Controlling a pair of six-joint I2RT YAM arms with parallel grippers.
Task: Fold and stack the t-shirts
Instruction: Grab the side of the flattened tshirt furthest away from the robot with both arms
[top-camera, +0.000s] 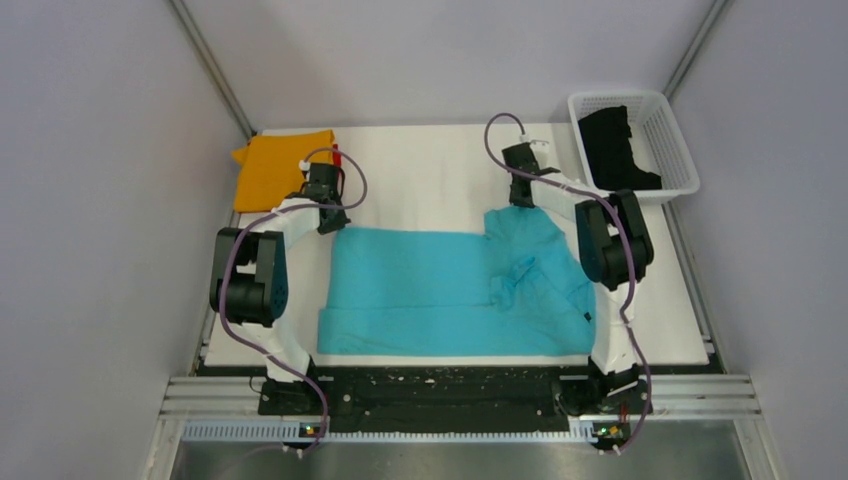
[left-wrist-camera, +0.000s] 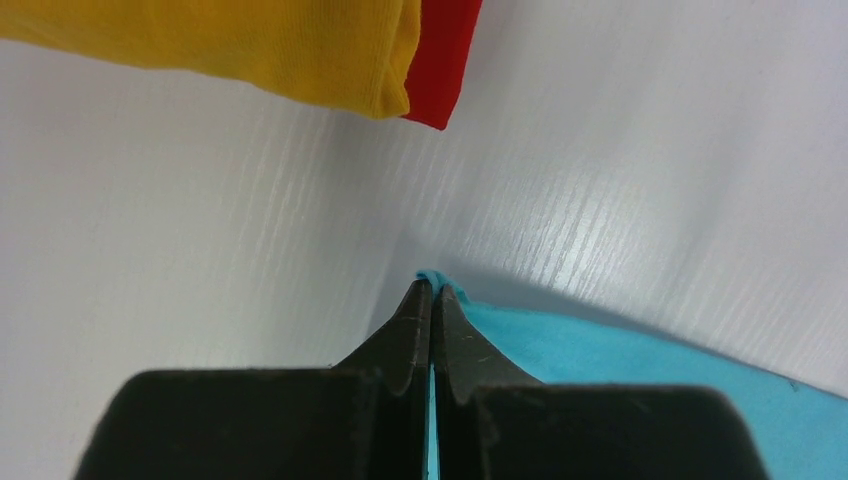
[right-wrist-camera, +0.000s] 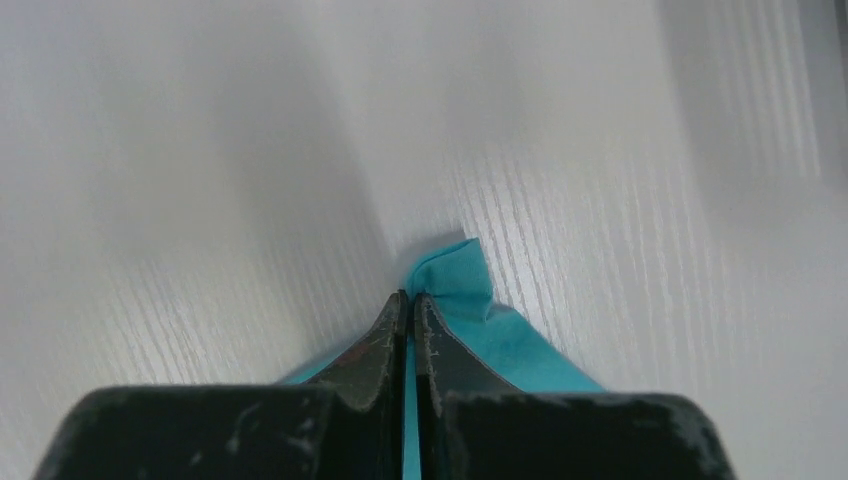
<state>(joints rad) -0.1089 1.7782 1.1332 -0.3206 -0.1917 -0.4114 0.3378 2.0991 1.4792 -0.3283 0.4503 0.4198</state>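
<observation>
A turquoise-blue t-shirt (top-camera: 450, 290) lies spread across the middle of the white table. My left gripper (top-camera: 332, 222) is shut on its far left corner (left-wrist-camera: 445, 290), with cloth pinched between the jaws. My right gripper (top-camera: 522, 196) is shut on its far right corner (right-wrist-camera: 450, 270), where a small flap of cloth sticks out past the tips. A folded orange t-shirt (top-camera: 272, 168) lies at the far left, with a red t-shirt (left-wrist-camera: 445, 60) showing under it. A black t-shirt (top-camera: 612, 150) sits in the basket.
The white mesh basket (top-camera: 672, 150) stands at the far right corner, on the white table (top-camera: 430, 170). Grey walls close in on both sides. A metal rail with both arm bases runs along the near edge.
</observation>
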